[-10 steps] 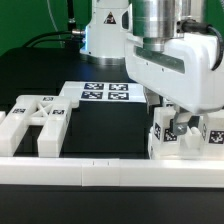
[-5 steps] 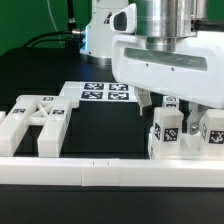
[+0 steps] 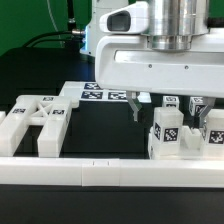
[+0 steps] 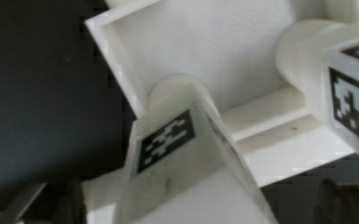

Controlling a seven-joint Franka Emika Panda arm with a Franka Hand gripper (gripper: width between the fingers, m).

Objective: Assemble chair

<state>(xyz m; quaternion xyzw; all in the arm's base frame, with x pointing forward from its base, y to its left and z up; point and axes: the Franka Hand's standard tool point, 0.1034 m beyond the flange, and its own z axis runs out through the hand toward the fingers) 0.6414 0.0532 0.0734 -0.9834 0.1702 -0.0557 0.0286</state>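
Observation:
Several white tagged chair pieces stand on the black table. A square post (image 3: 166, 131) with a tag on its face stands at the exterior view's right, and another tagged piece (image 3: 213, 133) is beside it. A forked frame piece (image 3: 32, 122) lies at the left. My gripper (image 3: 168, 110) hangs over the right-hand post, open, with one dark finger (image 3: 135, 106) on each side and clear of it. In the wrist view the tagged post (image 4: 172, 140) runs between the fingertips of my gripper (image 4: 185, 205), with a second tagged piece (image 4: 345, 90) beside it. Nothing is held.
The marker board (image 3: 100, 92) lies flat at the back middle. A long white border rail (image 3: 110, 173) runs along the front edge. Another white piece (image 3: 68, 99) lies by the frame piece. The arm's white body fills the upper right.
The hand has turned and its fingers now stand wider apart. The posts and the frame piece have not moved.

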